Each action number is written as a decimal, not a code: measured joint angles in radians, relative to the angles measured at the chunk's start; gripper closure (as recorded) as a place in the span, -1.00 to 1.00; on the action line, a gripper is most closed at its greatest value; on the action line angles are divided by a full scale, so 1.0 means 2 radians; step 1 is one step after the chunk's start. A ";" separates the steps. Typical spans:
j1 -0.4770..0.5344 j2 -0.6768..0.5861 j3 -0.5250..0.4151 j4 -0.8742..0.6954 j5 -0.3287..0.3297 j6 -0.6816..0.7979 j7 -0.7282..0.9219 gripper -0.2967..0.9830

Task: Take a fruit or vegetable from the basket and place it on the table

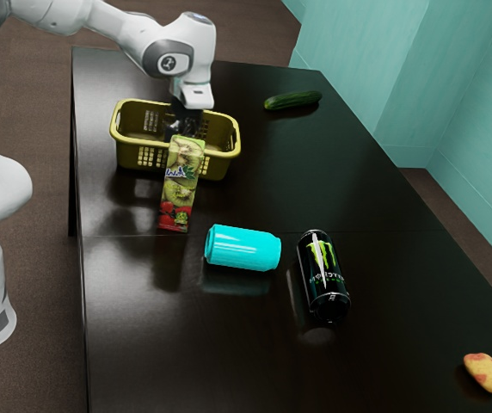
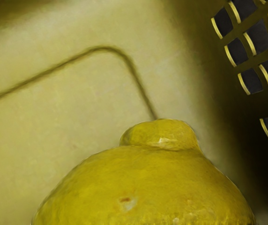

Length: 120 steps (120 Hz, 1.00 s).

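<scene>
in a teal-walled room (image 1: 345,64), our black pincer (image 1: 183,126), grip unclear to us, dips into a yellow plastic basket (image 1: 130,155) edging our glossy black surface (image 1: 272,168).

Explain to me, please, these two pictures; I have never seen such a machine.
The machine is a white robot arm with a black gripper. The exterior view is taken from the arm's side; the wrist view, from a camera at the gripper, looks into a yellow plastic basket. The basket stands on a dark, glossy table, with a kiwi-printed carton, a turquoise can on its side, a black can with a green logo, a green cucumber and a yellow-red fruit. A yellow, knobbed fruit is close to the gripper; whether it is held, I cannot tell.
</scene>
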 joint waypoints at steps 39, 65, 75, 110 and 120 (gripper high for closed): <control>0.116 -0.011 -0.118 0.026 -0.005 -0.030 -0.005 -0.19; 0.063 0.014 -0.126 0.168 -0.019 -0.057 -0.007 -0.18; -0.027 0.023 -0.038 0.210 -0.021 -0.063 -0.008 -0.16; -0.486 -0.069 0.388 0.425 -0.010 -0.093 -0.009 -0.14; -0.524 -0.104 0.404 0.462 0.008 -0.100 -0.009 -0.15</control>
